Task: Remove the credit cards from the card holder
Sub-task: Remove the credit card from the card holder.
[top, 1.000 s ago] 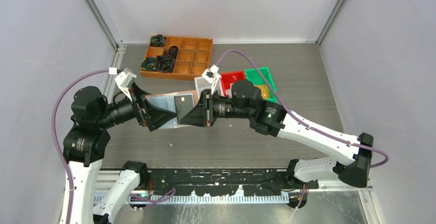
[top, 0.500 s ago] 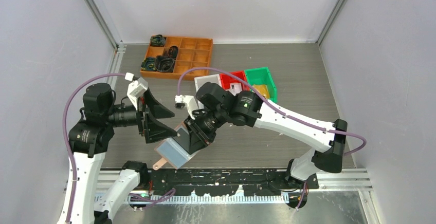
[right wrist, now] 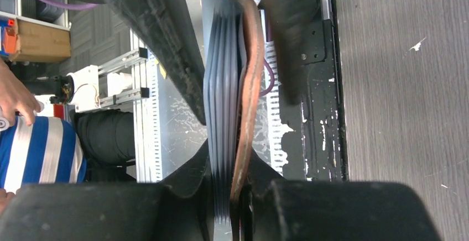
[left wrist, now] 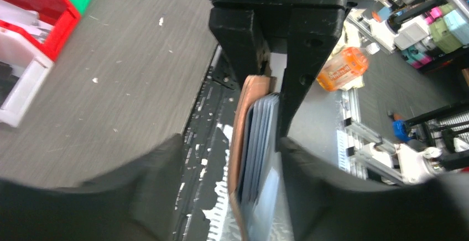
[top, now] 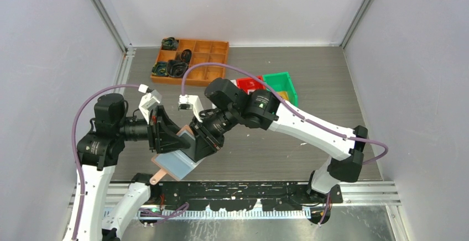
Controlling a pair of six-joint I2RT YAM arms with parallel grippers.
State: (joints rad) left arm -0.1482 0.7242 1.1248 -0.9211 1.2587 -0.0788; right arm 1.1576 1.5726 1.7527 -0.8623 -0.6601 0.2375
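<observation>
The card holder (top: 174,164) was clamped by the right gripper (top: 196,143), while the left gripper (top: 167,140) was set partly open around the card holder; one edge alone was best pinched.

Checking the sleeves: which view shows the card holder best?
Top external: the card holder shows its broad bluish face there, lifted off the table. Both wrist views catch it only edge-on, as thin stacked layers.
</observation>
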